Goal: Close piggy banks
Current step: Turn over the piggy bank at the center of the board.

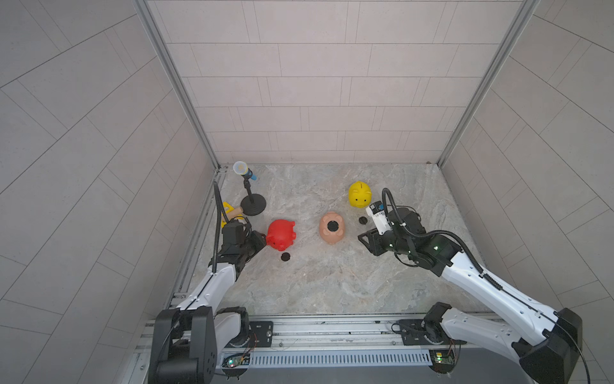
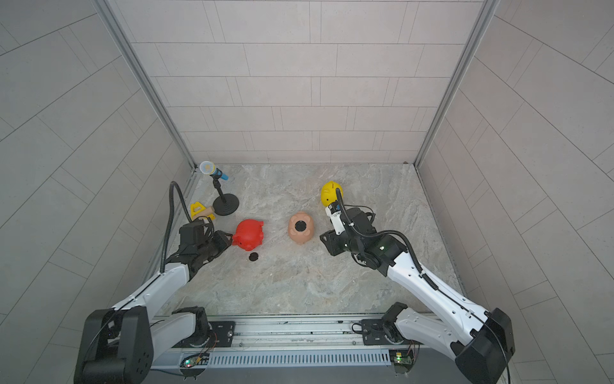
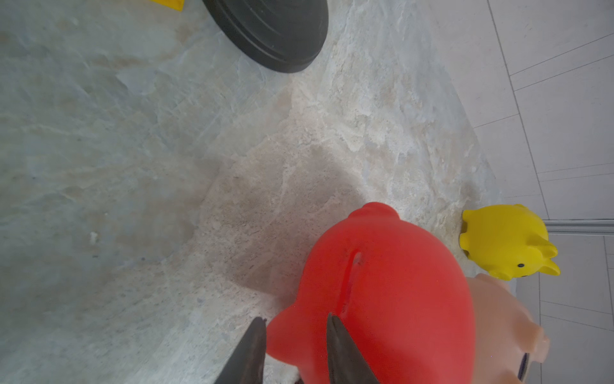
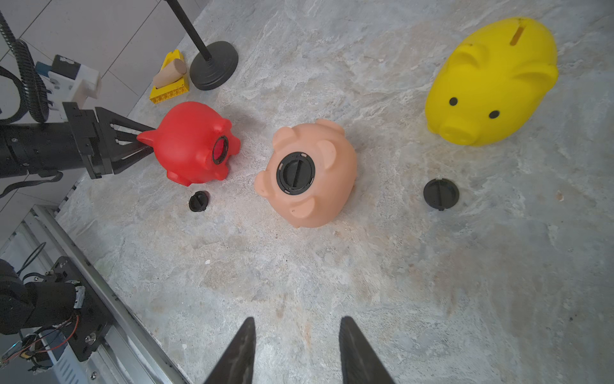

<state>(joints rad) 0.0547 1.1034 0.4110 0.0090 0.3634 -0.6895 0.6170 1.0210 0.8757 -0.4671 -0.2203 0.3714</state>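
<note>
Red pig [image 1: 280, 234]: on its side, left part of the surface [image 1: 332, 282]; belly hole open, loose cap [image 4: 198, 201] just beside.
Left tool [image 3: 297, 320]: clamped on the red pig's ear.
Peach pig [image 4: 332, 199]: centre, belly up, fitted cap [image 4: 295, 173] seated.
Yellow pig [image 4: 491, 79]: upright, far right; second loose cap [image 4: 441, 193] near.
Right tool [image 4: 298, 318]: jaws apart, empty.

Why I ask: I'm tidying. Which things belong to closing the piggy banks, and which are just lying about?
For the job: red pig, peach pig, yellow pig, plug by the red pig, plug by the yellow pig.
Lying about: microphone stand, yellow block, wooden peg.
</note>
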